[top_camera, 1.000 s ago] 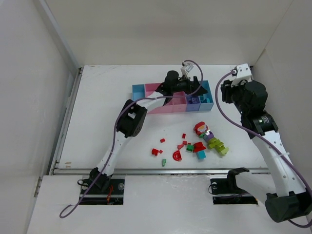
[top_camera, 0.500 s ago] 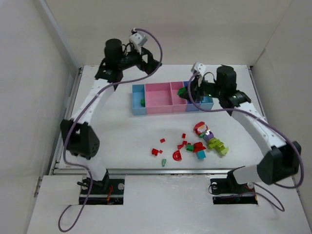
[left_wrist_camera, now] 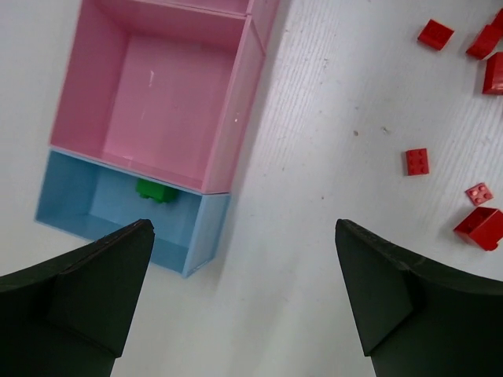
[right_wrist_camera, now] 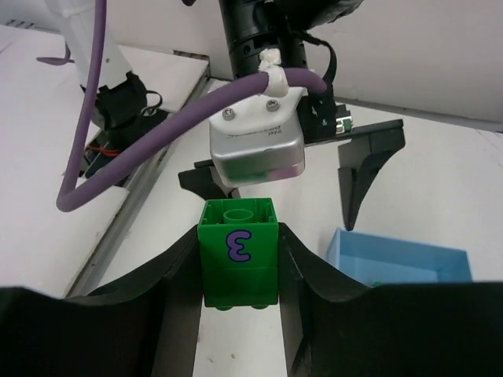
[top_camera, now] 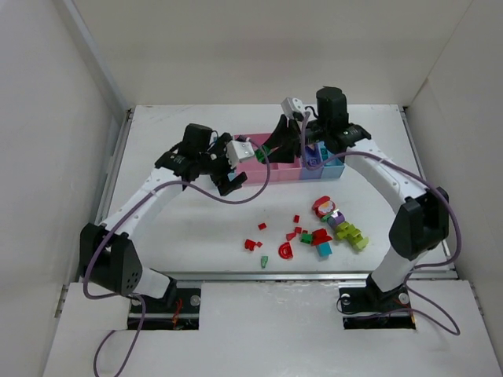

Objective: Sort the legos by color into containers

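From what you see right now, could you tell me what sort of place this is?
Probably a robotics lab test cell: plain white panel walls box in a white table, with joined pink and blue plastic bins and small red plastic toy bricks on it.

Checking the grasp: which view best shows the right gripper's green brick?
Right wrist: the green brick sits centred, clamped in the right gripper. Top external shows barely a green speck; left wrist misses it.

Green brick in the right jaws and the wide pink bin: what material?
The green brick looks like hard moulded plastic: smooth semi-gloss, crisp edges, printed purple numeral. The pink bin is likely thin rigid plastic, satin, with faint scuffs on its floor.
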Motion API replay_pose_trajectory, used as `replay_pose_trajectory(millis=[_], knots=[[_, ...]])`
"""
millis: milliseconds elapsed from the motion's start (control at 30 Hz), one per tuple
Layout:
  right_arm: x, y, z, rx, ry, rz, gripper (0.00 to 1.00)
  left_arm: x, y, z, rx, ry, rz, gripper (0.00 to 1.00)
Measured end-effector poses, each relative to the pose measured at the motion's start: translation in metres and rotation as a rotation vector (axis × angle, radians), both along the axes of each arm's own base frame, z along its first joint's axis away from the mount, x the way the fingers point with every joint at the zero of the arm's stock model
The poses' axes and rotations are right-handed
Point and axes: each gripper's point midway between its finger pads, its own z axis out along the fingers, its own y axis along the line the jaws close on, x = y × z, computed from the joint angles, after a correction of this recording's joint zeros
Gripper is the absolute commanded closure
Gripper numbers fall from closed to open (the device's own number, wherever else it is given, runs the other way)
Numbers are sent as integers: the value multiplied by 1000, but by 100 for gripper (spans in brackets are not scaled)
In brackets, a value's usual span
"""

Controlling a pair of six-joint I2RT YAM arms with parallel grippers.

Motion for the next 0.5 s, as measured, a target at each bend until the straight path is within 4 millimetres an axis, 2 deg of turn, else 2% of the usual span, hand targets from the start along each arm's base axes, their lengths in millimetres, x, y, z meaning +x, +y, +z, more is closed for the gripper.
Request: replay_pose_trajectory(millis=[67,200,300,500], knots=[[-4,-2,0,3,0,9,100,0,2,2,21,-33,-21,0],[-18,-8,-3,-5,12,0,100,-5,-2,20,-3,-96,-83,0],[-21,-11,1,-17,29,-33,100,-15,-18,39,-89,-99,-170,0],[-13,-15,4,-67,89,-161,100,-37,-46,84,-240,-98,-330,0]])
